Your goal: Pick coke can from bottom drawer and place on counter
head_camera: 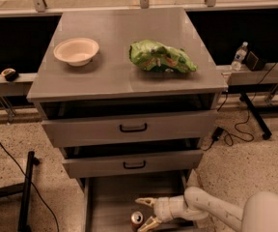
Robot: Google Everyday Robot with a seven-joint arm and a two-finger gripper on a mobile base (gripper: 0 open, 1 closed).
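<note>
The cabinet (129, 124) stands in the middle of the view with all three drawers pulled out by differing amounts, and everything here is placed against it. At the cabinet's foot the bottom drawer (107, 202) reaches furthest forward, a shallow grey tray, and the coke can (137, 219) stands upright on its floor near the front, a little right of the drawer's middle, its silver top facing up. The hand (145, 212) comes into that same drawer from the cabinet's right side on a pale, rounded arm (211, 209), held low over the drawer floor. Its two fingers (144, 202) are spread apart, one toward the cabinet's body and one toward the drawer's front, with the tips reaching the can's right side; the can is not pinched, and whether either tip touches it cannot be told. Above, the cabinet's middle drawer (134, 165) and top drawer (133, 127) each show a black handle. On the cabinet's top, the grey metal surface (115, 81) carries a pale bowl (76, 50) toward its left side and a crumpled green chip bag (162, 57) toward its right, well apart from each other. Beyond the cabinet's right edge, a clear water bottle (239, 56) stands on a low ledge.
</note>
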